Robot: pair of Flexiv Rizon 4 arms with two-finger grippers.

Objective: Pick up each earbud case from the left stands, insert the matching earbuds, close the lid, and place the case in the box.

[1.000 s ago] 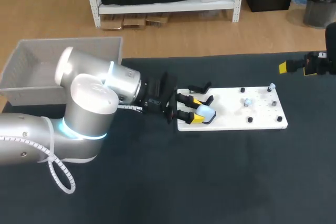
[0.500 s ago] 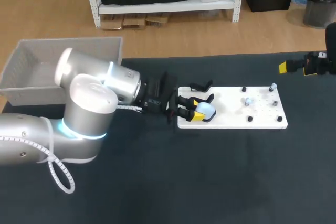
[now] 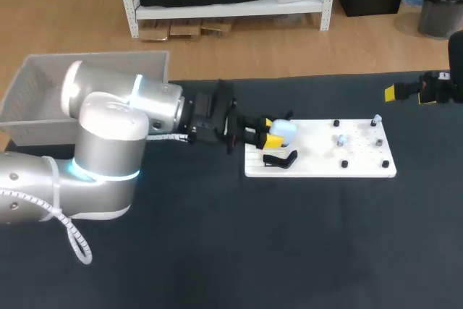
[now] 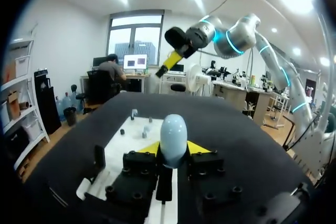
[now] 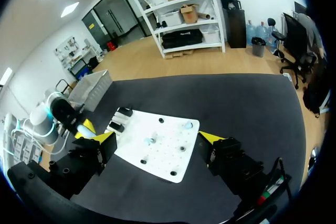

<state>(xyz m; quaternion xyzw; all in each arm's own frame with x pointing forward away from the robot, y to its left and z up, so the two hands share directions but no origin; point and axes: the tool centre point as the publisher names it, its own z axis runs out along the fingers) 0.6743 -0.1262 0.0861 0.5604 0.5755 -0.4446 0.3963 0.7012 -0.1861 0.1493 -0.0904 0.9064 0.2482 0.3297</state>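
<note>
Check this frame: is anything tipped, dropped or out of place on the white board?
Nothing stands out. The left gripper holds the pale blue earbud case over the white board's left end; an empty black stand and two earbuds sit on the board.

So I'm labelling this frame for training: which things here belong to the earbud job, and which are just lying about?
Job: earbud case, clamped in the left jaws; white board; empty black stand; earbuds; grey box.
Just there: black table cover; right jaws, open, over the table's right end.
</note>
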